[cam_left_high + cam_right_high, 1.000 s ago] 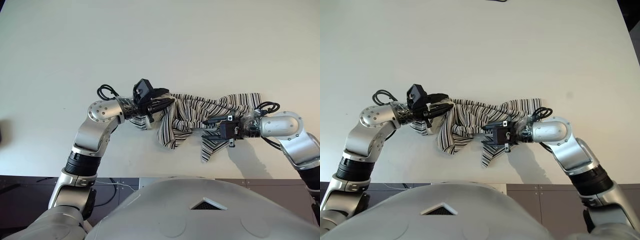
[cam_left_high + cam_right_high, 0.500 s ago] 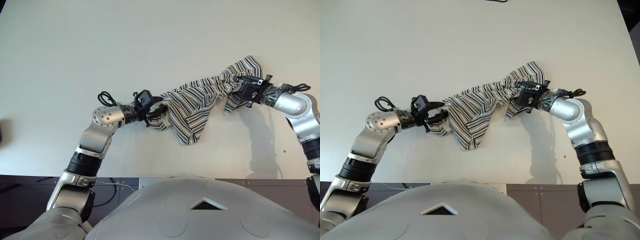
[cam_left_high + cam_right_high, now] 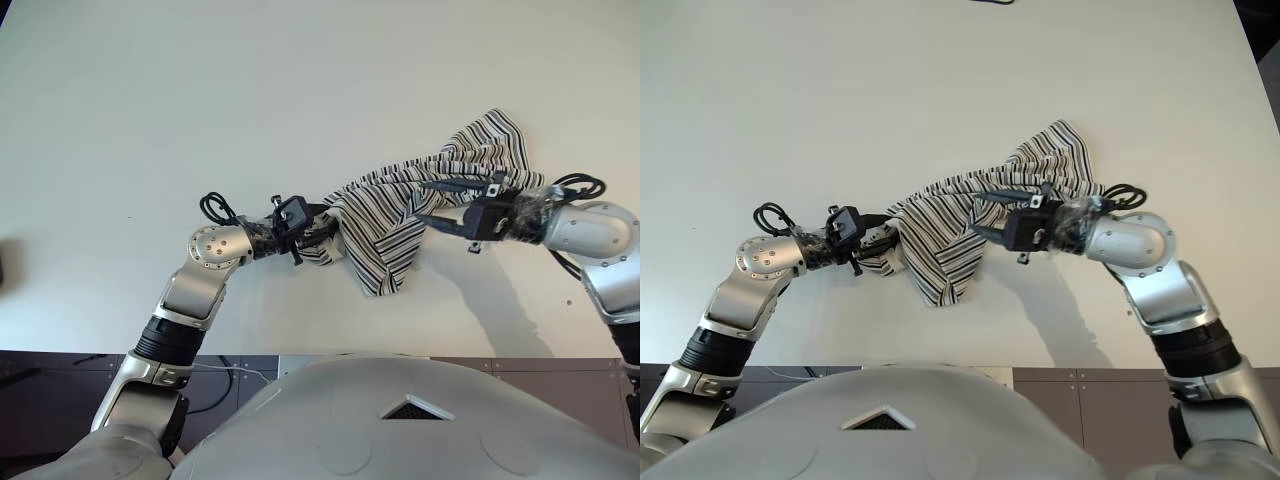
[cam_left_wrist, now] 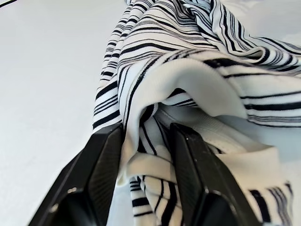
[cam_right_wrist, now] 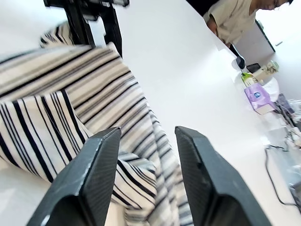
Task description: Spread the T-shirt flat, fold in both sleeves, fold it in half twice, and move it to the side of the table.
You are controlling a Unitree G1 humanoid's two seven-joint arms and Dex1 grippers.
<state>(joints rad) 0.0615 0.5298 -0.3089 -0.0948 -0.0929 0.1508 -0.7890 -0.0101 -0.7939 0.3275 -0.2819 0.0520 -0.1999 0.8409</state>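
A black-and-white striped T-shirt [image 3: 385,235] lies bunched on the white table [image 3: 300,80], one end spread toward the far right. My left gripper [image 3: 322,228] holds the shirt's left end low over the table; in the left wrist view its fingers [image 4: 106,155] pinch folds of cloth [image 4: 188,70]. My right gripper [image 3: 420,202] hovers open just above the middle of the shirt, pointing left. In the right wrist view its two fingers [image 5: 101,174] stand apart over the stripes [image 5: 56,117], with nothing between them.
The table's front edge [image 3: 200,350] runs close below both arms. Small items, a tissue pack [image 5: 257,96] among them, sit at a far table edge in the right wrist view. Bare tabletop lies to the far side and left.
My right gripper has let go of the shirt's far right end and swung back left, now open over the middle. The released cloth lies on the table. The left gripper sank a little.
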